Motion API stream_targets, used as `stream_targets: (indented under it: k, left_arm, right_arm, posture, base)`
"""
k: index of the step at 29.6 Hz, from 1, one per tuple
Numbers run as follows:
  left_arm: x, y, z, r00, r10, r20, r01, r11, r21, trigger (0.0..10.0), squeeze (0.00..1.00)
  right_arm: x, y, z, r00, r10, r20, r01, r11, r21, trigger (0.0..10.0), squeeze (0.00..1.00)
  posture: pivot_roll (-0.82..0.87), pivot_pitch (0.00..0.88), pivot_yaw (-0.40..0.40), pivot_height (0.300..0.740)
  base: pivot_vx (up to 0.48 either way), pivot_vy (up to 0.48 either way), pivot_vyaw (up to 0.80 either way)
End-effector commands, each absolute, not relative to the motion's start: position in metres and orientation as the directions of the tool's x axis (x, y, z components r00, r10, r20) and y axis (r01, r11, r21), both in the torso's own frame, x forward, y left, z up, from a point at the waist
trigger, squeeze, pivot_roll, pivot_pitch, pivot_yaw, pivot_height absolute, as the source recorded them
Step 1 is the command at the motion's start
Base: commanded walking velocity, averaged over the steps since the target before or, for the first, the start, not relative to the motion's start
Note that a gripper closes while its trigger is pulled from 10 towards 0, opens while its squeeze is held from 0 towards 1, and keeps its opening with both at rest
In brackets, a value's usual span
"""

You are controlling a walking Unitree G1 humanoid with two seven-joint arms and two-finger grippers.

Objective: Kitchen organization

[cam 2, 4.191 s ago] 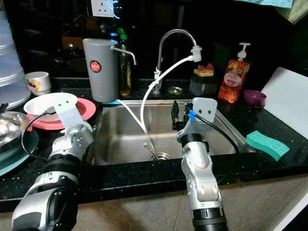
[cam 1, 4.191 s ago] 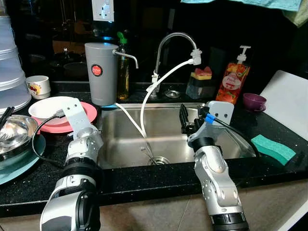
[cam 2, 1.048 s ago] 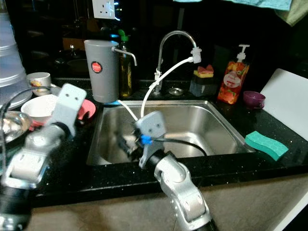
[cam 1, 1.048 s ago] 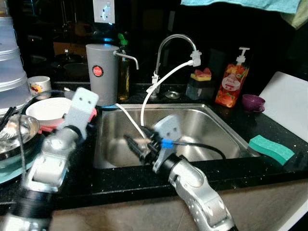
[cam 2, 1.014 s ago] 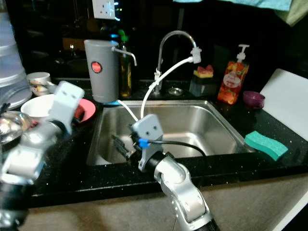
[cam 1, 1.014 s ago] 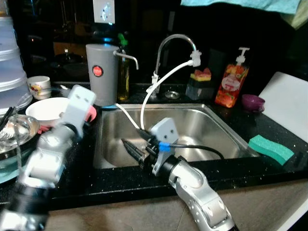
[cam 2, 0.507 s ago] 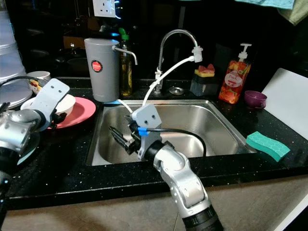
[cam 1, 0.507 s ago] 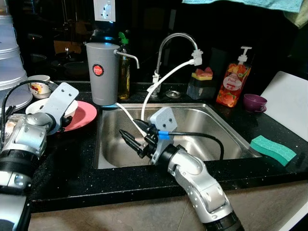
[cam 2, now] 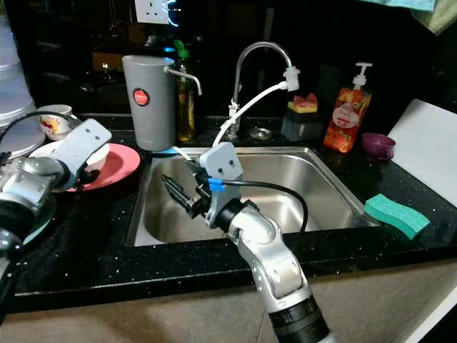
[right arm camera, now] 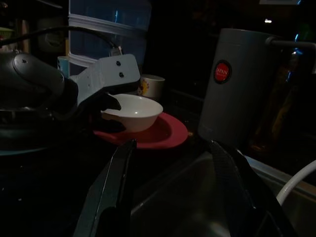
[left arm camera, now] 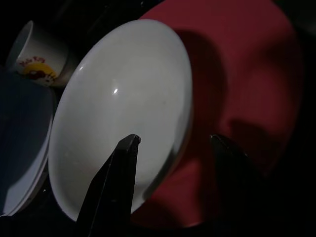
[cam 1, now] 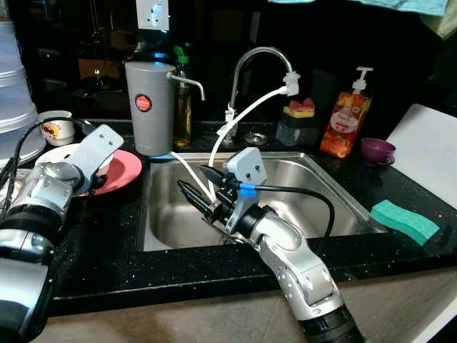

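A white bowl (cam 1: 63, 155) sits on a pink plate (cam 1: 123, 168) on the black counter, left of the sink. My left gripper (left arm camera: 175, 140) is open at the bowl's near edge. One finger is over the bowl (left arm camera: 123, 113) and the other over the plate (left arm camera: 237, 89). My right gripper (cam 1: 191, 177) is open and holds nothing. It hovers over the left side of the sink (cam 1: 321, 187) and points left at the bowl (right arm camera: 131, 111) and plate (right arm camera: 158, 133).
A grey canister (cam 1: 150, 107) and an oil bottle (cam 1: 183, 107) stand behind the sink's left corner. A faucet (cam 1: 246, 64) with a white hose arches over the basin. A mug (cam 1: 56, 127) and stacked containers (cam 1: 14, 93) are far left. Soap bottle (cam 1: 345, 121), purple cup (cam 1: 376, 150) and green sponge (cam 1: 403, 219) are right.
My right gripper has swung from the middle of the sink to its left side. My left gripper has reached out to the white bowl.
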State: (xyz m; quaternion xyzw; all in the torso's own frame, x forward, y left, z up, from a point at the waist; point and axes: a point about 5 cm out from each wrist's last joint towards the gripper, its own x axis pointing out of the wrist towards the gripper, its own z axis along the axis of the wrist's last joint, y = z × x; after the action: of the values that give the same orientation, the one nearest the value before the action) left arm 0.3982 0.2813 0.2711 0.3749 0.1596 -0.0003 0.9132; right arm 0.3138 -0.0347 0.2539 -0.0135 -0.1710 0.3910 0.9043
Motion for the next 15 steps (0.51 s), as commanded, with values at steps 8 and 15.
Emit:
stream_targets:
  k: [8, 15]
  left_arm:
    - [0.402, 0.28, 0.261, 0.939, 0.146, -0.313, 0.139, 0.669, 0.73, 5.3, 0.0]
    - [0.403, 0.276, 0.254, 0.935, 0.141, -0.325, 0.16, 0.651, 0.742, 0.0, 0.0]
  right_arm:
    - [0.312, -0.044, 0.261, 0.661, 0.664, 0.351, -0.67, 0.732, -0.122, 10.0, 0.0]
    - [0.307, -0.044, 0.261, 0.667, 0.65, 0.365, -0.667, 0.738, -0.097, 10.0, 0.0]
  posture:
    - [0.18, 0.048, -0.056, 0.74]
    - [0.17, 0.065, -0.051, 0.74]
  base:
    - [0.0, 0.0, 0.0]
    - [0.0, 0.0, 0.0]
